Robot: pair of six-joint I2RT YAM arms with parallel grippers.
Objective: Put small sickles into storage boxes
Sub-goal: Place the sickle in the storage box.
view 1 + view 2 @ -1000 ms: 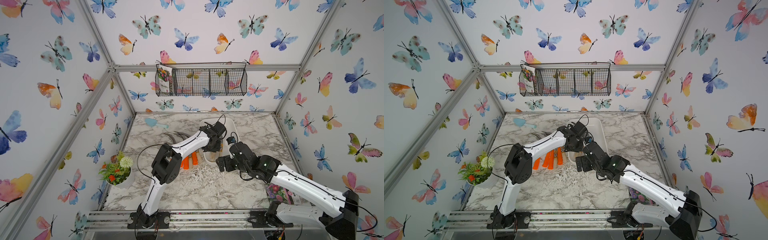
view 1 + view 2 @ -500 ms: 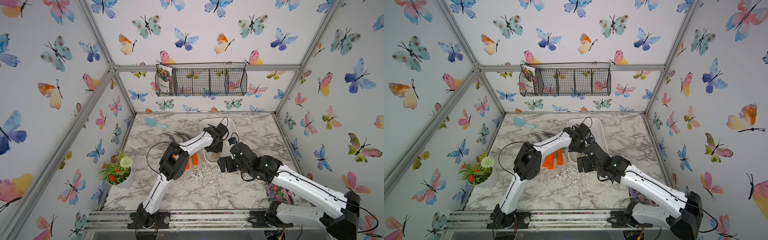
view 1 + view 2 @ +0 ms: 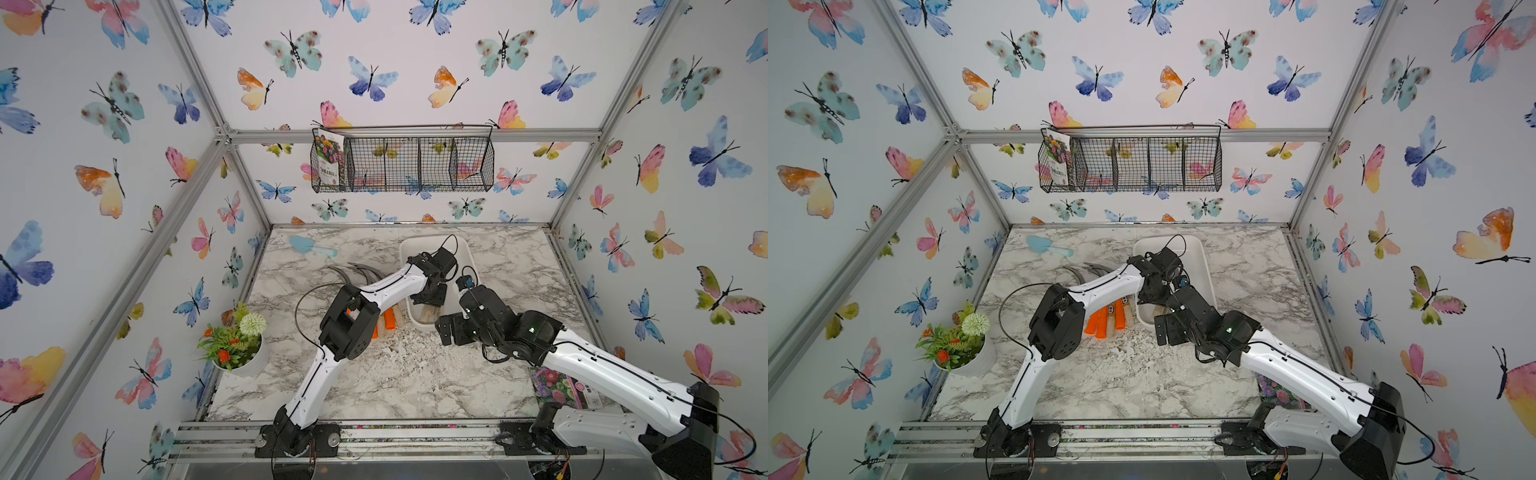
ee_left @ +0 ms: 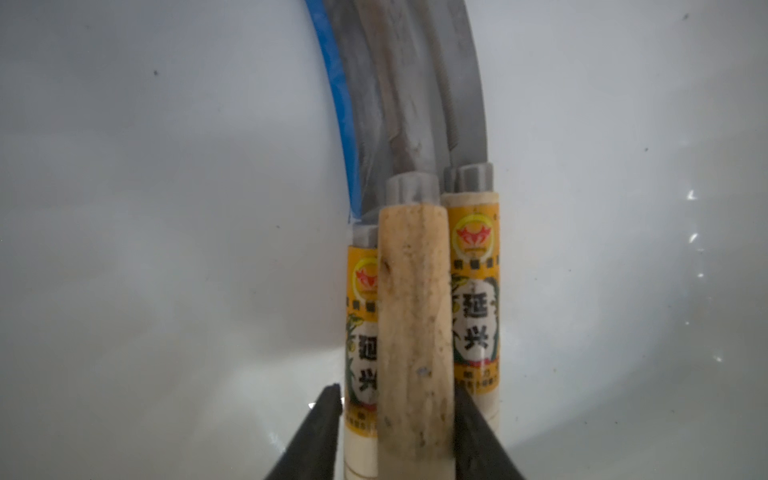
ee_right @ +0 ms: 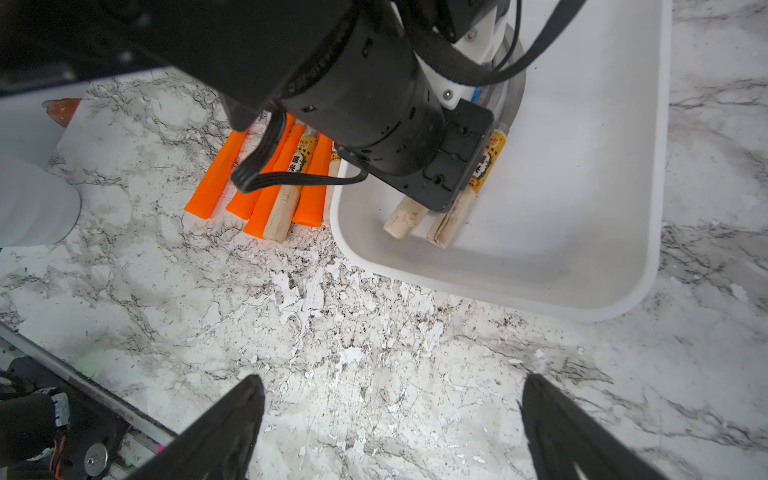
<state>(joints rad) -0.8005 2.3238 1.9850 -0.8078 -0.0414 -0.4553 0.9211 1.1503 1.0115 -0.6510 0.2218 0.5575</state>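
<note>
Inside the tray (image 5: 582,291): three sickles (image 4: 415,311) lie side by side, grey blades curving the same way. A plain wooden handle rides on top of two with yellow labels.
Left pincer (image 4: 397,399): down in the tray with its fingers (image 4: 316,436) parted a little, straddling the plain handle. One finger is against the handle and the other stands off with a gap.
Right pincer (image 5: 390,386): wide apart, nothing in it, hovering over the marble tabletop (image 5: 374,332) just off the tray's near end.
Beside the tray: the other sickles (image 5: 266,178), with orange and wooden handles, sit in a row on the tabletop along the tray's long side.
</note>
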